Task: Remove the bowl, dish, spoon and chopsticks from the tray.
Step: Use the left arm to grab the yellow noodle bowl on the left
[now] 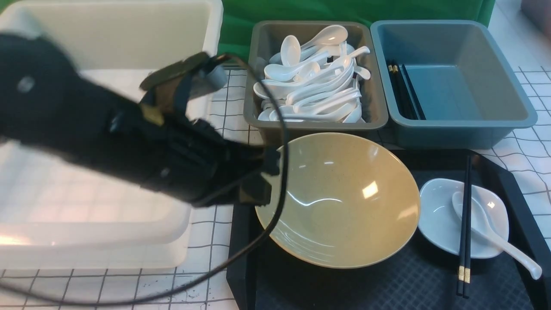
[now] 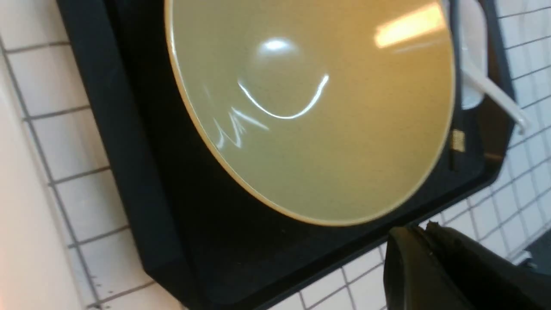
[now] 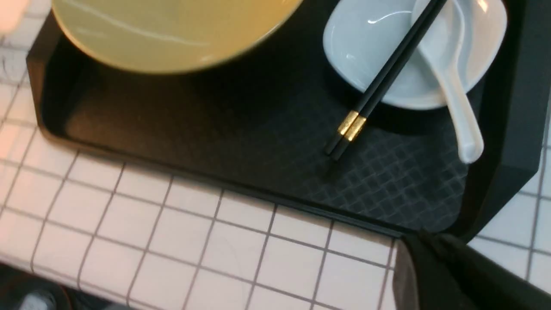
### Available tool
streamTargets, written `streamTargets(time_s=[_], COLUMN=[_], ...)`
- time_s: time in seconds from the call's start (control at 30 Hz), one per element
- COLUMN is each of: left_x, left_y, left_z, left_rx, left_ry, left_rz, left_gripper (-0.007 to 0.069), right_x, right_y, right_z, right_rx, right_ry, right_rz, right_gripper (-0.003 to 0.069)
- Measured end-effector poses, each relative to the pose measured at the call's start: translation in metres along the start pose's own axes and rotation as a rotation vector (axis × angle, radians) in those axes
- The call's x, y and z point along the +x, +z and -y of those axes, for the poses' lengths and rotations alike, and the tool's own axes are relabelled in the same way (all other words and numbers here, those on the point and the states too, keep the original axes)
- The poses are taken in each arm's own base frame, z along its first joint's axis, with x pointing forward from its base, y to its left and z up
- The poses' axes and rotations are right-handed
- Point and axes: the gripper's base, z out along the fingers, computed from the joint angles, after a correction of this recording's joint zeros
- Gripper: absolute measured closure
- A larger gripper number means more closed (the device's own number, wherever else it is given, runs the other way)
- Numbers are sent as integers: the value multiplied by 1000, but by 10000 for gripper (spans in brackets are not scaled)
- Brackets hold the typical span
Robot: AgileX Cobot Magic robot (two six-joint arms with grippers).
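Your surface (image 1: 208, 234) was white with a grey grid, and a green backdrop (image 1: 301, 10) stood behind it. The tray (image 1: 387, 284) sat on it, with a white tub (image 1: 107, 241) to the tray's left and a grey bin (image 1: 252, 116) and a blue-grey bin (image 1: 473, 86) behind the tray. The bowl (image 1: 340, 198) filled the tray's left half. The dish (image 1: 434, 215) sat on the tray's right half, with the spoon (image 1: 495, 241) lying in it and the chopsticks (image 1: 465, 215) lying across it. Your left end effector (image 1: 263, 177) was at the bowl's left rim, over the tray's left edge. It was blurred, but it was shut and did not touch the bowl. Your right end effector (image 3: 447, 275) showed only as a dark edge near the tray's near right corner, and I cannot tell its state.
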Motion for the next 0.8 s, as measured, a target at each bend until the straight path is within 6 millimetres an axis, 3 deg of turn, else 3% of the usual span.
streamTargets(time_s=[0.17, 0.2, 0.33, 0.43, 0.6, 0.7, 0.8], left_x=[-23, -23, -15, -7, -5, -5, -5], left_y=[28, 28, 65, 81, 88, 89, 90], left_z=[7, 7, 30, 45, 53, 57, 62], left_rx=[-70, -70, -115, -129, -94, -29, 44], left_ry=[24, 24, 135, 208, 309, 459, 567], left_rz=[-137, -137, -253, -294, -302, -306, -293], left_gripper=[625, 625, 625, 625, 624, 620, 567], right_x=[-12, -12, -12, -12, -12, -12, -13], right_y=[-10, -10, -11, -11, -11, -11, -11], right_z=[-3, -3, -4, -4, -4, -4, -4], right_rx=[-4, -4, -10, -14, -15, -16, -16], right_ry=[-87, -87, -125, -139, -166, -178, -193], right_rz=[25, 25, 30, 27, 25, 26, 34], right_gripper=[632, 632, 632, 630, 624, 622, 621])
